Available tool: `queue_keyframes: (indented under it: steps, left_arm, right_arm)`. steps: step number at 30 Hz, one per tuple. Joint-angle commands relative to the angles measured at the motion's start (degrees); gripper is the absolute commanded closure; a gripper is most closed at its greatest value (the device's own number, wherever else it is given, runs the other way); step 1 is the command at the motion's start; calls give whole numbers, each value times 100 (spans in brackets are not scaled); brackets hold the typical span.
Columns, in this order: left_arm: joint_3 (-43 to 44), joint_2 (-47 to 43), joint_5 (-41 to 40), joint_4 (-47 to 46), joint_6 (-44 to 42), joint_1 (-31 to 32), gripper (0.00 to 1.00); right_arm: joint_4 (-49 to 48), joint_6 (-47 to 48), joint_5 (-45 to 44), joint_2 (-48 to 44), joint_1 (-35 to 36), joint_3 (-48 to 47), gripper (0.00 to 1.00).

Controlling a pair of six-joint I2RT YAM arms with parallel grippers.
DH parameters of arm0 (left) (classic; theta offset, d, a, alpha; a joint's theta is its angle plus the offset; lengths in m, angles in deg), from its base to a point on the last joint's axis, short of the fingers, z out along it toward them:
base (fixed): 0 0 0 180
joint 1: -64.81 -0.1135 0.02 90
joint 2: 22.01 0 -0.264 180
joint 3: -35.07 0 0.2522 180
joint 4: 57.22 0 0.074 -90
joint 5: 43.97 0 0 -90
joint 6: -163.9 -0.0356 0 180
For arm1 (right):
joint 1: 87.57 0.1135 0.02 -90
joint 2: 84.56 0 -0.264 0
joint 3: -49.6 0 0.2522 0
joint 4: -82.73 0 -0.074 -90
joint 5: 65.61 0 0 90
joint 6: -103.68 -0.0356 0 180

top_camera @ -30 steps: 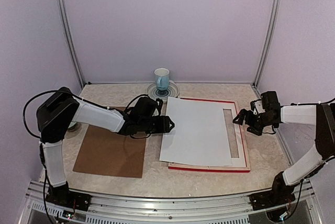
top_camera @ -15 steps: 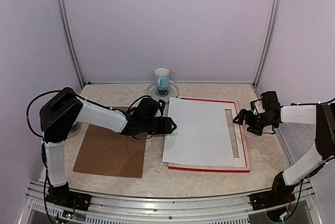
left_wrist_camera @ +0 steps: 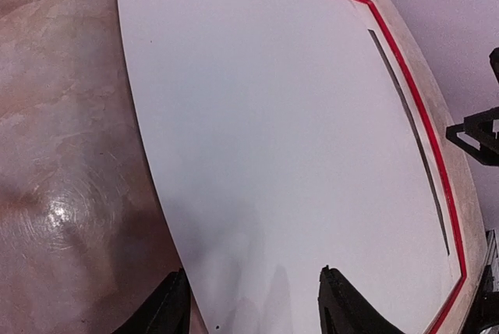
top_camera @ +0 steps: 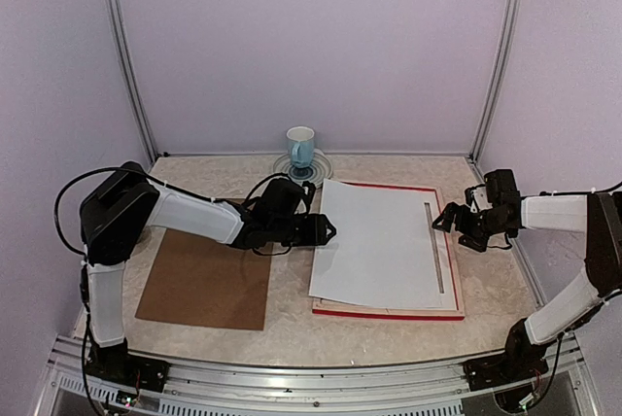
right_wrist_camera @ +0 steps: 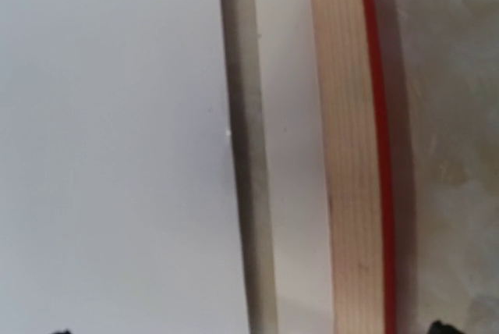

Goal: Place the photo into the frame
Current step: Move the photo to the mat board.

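The photo [top_camera: 379, 246] lies white side up on the frame [top_camera: 389, 315], whose red edge shows round it, and overhangs it slightly at the left. In the left wrist view the photo [left_wrist_camera: 273, 115] fills most of the picture, inside the frame's red rim [left_wrist_camera: 405, 76]. My left gripper [top_camera: 328, 231] is open at the photo's left edge. One finger [left_wrist_camera: 175, 307] is over the table and the other [left_wrist_camera: 343, 303] over the sheet. My right gripper [top_camera: 455, 226] hangs open at the frame's right side, holding nothing. Its view shows the photo [right_wrist_camera: 109, 154] and the frame's pale wood [right_wrist_camera: 351, 154].
A white mat board [top_camera: 445, 260] lies in the frame under the photo, only a dark slit of its window showing. A brown backing board [top_camera: 209, 285] lies at the left. A mug [top_camera: 300, 149] stands on a saucer at the back.
My left gripper has moved right, sliding the photo right over the mat. The uncovered part of the window has shrunk to a slit. The right arm has not moved.
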Motion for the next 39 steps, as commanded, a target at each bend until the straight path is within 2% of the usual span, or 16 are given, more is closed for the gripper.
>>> queue_keyframes:
  steps: [1,17,26,39]
  left_arm:
    - [220,168,110,28,-92,68,44]
    - [577,391,236,109,-105,121,44]
    - [505,355,209,30,-105,139,44]
    - [-336,-157,438,-1090,149,12,48]
  right_arm:
    - [53,34,-10,46,-52,-89,1]
    - [45,26,0,98,-52,-115,1]
    - [59,20,-15,76,-51,-99,1]
    - [91,12,-43,85,-50,-88,1]
